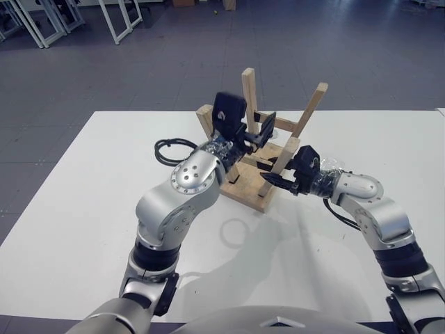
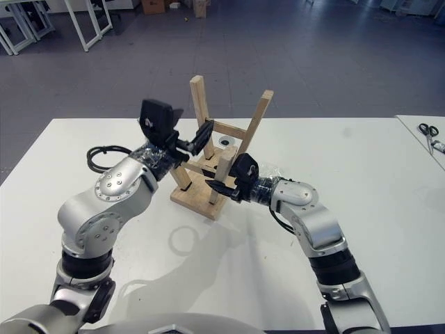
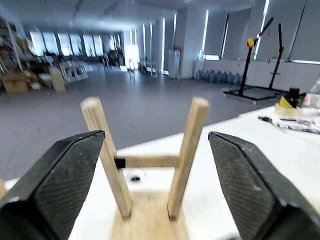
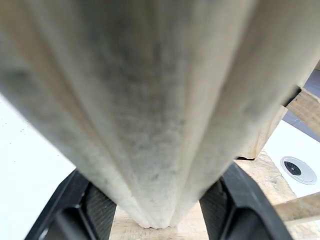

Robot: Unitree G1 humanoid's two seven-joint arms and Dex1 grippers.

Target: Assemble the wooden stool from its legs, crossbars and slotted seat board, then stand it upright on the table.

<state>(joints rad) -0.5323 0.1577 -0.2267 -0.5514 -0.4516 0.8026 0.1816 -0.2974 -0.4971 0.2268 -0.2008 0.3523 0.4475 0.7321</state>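
The wooden stool stands upside down, its seat board (image 1: 245,191) flat on the white table (image 1: 83,202) and its legs (image 1: 249,89) pointing up, joined by crossbars (image 2: 229,129). My right gripper (image 1: 279,181) is shut on the near leg (image 2: 227,161) about halfway up; that leg (image 4: 150,100) sits between its pads (image 4: 97,212). My left gripper (image 2: 204,137) hovers open above the crossbars on the stool's left side. Its fingers (image 3: 60,185) are spread wide, with the two far legs (image 3: 187,150) seen beyond them.
A coiled black cable (image 1: 170,149) hangs from my left arm, left of the stool. A round grommet (image 2: 224,141) is set in the tabletop behind the stool, near the far edge. Scissors (image 2: 429,130) lie on a neighbouring table at the right.
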